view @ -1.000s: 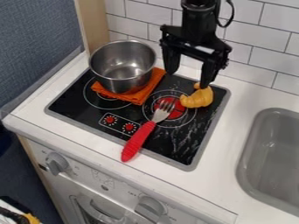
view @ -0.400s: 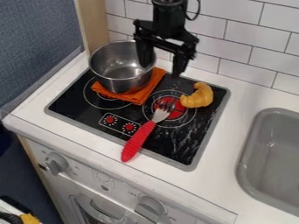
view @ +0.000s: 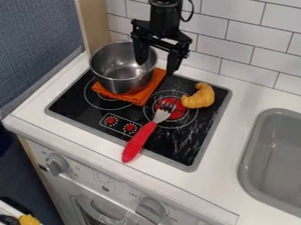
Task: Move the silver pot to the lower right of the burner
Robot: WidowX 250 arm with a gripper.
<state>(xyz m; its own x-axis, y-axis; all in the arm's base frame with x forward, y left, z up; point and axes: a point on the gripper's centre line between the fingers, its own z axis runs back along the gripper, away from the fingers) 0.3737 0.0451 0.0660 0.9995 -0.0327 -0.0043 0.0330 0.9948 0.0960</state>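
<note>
While my fingers (view: 174,61) hang spread: one silver metal pot (view: 120,83), round.
Smooth-walled, open-topped; seated on orange cloth (view: 144,93).

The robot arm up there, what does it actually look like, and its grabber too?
The arm is black and chunky, with a thin dark cable looping out beside it. The gripper is black too: a wide, angular crosspiece with two long, blunt fingers.

We see 1 round, shiny silver pot (view: 122,82) upright in the upper left of the frame, its open top facing up; it rests on an orange cloth (view: 134,97) on our flat, black, grey-rimmed burner (view: 71,102), mid-frame.
</note>
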